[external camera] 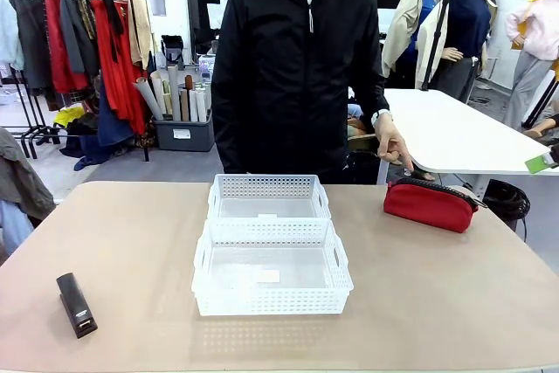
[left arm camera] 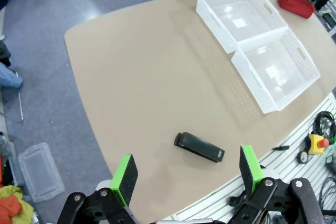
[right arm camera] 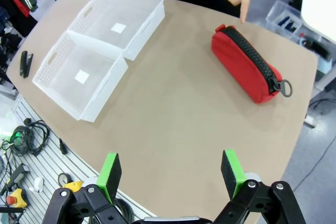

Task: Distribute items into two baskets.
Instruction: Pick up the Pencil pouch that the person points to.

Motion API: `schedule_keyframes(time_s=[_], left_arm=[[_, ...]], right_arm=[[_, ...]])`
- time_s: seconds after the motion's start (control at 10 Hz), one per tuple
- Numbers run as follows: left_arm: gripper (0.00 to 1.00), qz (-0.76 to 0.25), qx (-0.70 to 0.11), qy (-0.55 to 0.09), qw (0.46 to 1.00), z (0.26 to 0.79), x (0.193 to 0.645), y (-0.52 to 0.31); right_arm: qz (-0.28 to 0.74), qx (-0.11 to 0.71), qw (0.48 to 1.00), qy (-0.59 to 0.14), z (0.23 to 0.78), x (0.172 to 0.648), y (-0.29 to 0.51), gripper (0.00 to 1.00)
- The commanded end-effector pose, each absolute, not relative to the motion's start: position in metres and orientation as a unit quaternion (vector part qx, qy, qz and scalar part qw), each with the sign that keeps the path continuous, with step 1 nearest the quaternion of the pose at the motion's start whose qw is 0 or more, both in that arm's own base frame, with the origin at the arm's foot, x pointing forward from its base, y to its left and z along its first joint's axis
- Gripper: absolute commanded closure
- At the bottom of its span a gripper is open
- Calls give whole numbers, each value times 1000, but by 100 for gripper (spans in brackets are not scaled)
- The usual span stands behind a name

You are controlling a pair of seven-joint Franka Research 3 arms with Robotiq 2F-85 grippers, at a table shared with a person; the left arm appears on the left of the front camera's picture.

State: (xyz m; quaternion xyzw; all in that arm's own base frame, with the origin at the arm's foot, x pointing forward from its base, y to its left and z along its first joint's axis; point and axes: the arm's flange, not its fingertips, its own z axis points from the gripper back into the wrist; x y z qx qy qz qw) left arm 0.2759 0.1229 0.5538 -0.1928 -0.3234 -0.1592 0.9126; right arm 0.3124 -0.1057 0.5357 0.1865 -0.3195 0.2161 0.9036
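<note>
Two white mesh baskets stand end to end at the table's middle, the near basket (external camera: 272, 270) in front of the far basket (external camera: 268, 197), both holding nothing but a small white label. A red pouch (external camera: 430, 204) with a black zipper lies at the far right, and the person's hand (external camera: 393, 146) points a finger down beside it. A black stapler (external camera: 76, 303) lies at the near left. My left gripper (left arm camera: 188, 177) hangs open high above the stapler (left arm camera: 199, 147). High over the table's near right edge my right gripper (right arm camera: 170, 173) is open, with the pouch (right arm camera: 247, 64) far ahead.
A person in a black jacket (external camera: 293, 67) stands at the far edge behind the baskets. A white table (external camera: 454, 133) sits behind at right, a clothes rack (external camera: 83, 32) at back left. Cables and a red stop button (left arm camera: 317, 141) lie beside the table's near edge.
</note>
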Motion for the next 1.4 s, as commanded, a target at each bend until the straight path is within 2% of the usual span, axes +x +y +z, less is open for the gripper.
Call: schedule_keyframes(time_s=[0.0, 0.9, 1.3], left_arm=[[0, -158, -192, -324, 913, 553, 277, 123], [0, -159, -193, -323, 913, 554, 276, 123], [0, -184, -233, -318, 900, 555, 292, 132]], right_arm=[[217, 186, 903, -320, 536, 312, -105, 0], [216, 186, 904, -319, 536, 312, -106, 0], [235, 180, 911, -288, 541, 339, -117, 0]])
